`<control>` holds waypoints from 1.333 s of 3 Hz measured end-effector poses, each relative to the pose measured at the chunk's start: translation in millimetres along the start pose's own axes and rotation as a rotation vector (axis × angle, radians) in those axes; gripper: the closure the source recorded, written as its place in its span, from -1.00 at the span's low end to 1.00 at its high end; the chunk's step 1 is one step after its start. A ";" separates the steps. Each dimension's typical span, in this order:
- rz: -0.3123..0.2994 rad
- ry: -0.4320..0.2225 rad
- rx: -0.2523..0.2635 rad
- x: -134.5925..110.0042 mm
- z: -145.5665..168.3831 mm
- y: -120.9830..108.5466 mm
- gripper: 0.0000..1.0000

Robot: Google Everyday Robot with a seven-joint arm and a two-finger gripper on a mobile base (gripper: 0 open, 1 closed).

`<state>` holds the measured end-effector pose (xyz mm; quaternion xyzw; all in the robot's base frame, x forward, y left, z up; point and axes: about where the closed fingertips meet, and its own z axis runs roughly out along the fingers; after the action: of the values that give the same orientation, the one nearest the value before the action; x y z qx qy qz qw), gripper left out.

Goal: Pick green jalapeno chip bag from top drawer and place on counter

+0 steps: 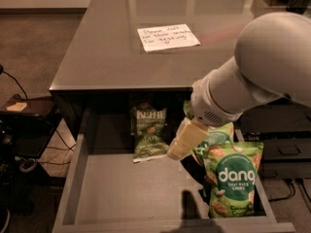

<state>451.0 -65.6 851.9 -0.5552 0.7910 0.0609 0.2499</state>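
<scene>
1 arm point(252, 76) slants dwn; claw point(181, 142) abv top drawer point(121, 188).

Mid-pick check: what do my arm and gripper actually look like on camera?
The arm is a thick, smooth, rounded white-grey shell with a dotted vent patch near the wrist. The gripper, over the top drawer, is blocky and pale cream. No cables show.

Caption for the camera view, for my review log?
Gripper over the open top drawer beside the green jalapeno chip bag, dang bags nearby, paper note on the counter.
</scene>
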 end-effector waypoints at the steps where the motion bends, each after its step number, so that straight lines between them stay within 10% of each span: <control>1: 0.000 0.000 0.000 0.1 0.1 0.1 -1.00; 4: 0.002 -0.054 0.047 -8.2 106.5 -4.4 -1.00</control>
<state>492.0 -20.5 764.1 -0.5465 0.7857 0.0574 0.2841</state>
